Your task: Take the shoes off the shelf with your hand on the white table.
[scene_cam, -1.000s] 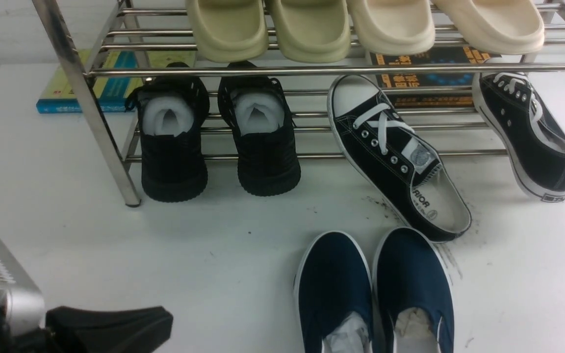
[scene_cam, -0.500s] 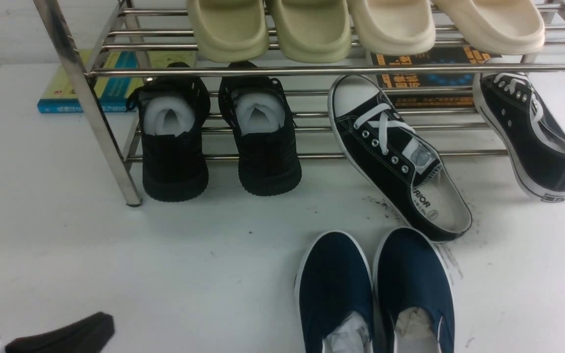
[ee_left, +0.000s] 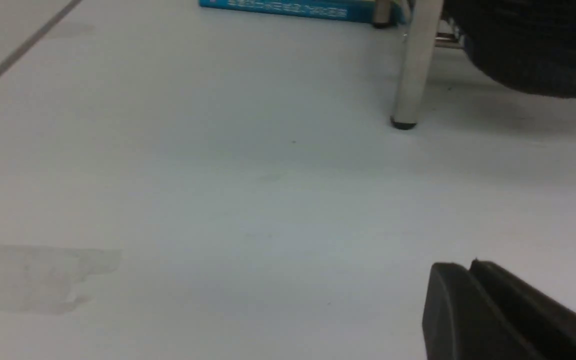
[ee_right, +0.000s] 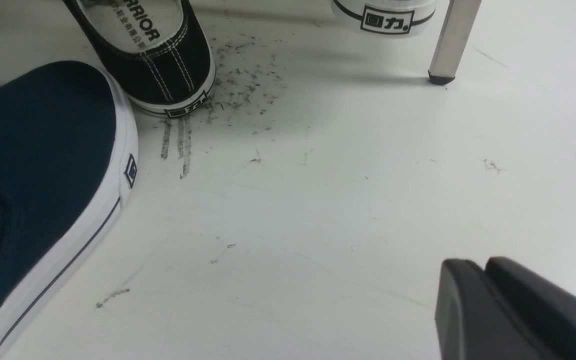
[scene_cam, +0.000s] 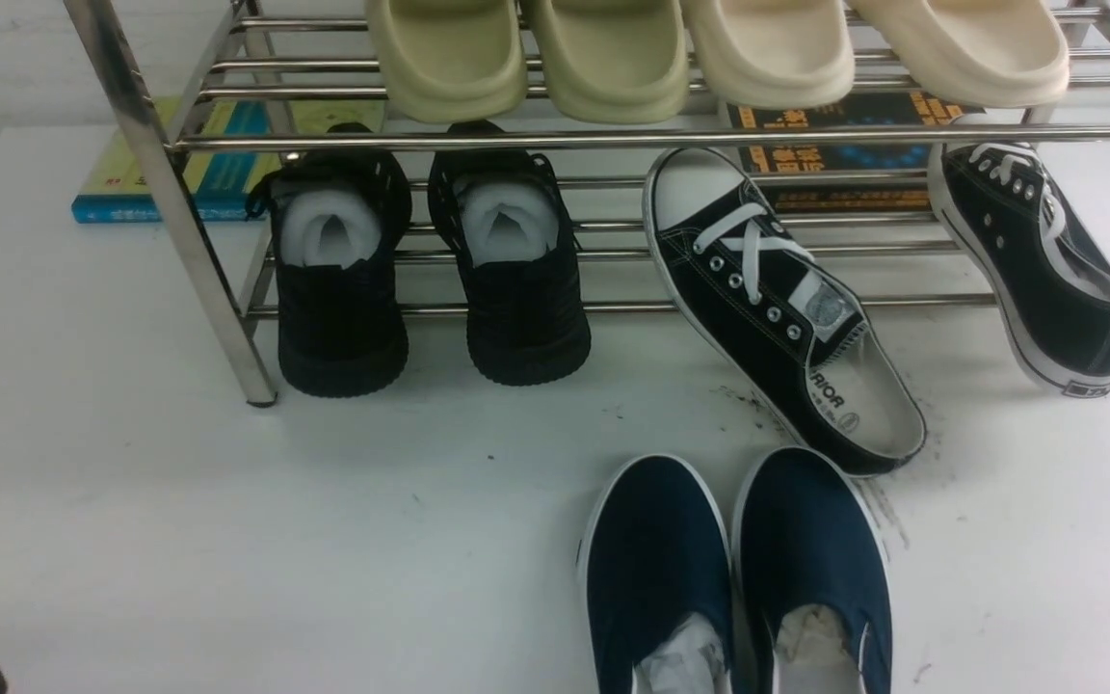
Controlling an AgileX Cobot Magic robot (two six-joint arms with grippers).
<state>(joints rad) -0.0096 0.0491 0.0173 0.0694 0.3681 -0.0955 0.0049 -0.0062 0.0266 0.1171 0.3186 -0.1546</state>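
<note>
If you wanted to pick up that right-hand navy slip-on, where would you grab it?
Probably the collar of the right navy slip-on, coming from above: it lies flat on the white table, opening up, and the thin canvas edge fits between narrow fingers. Its twin crowds the left side.

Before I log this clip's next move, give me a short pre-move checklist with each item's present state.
1. Navy slip-ons off the shelf, on the white table: ok.
2. Pair side by side, toes toward the shelf: ok.
3. Left gripper shut, holding nothing: ok.
4. Right gripper shut, apart from the slip-ons: ok.
5. Black lace-up sneaker fully on the shelf: not ok, its heel rests on the table.
</note>
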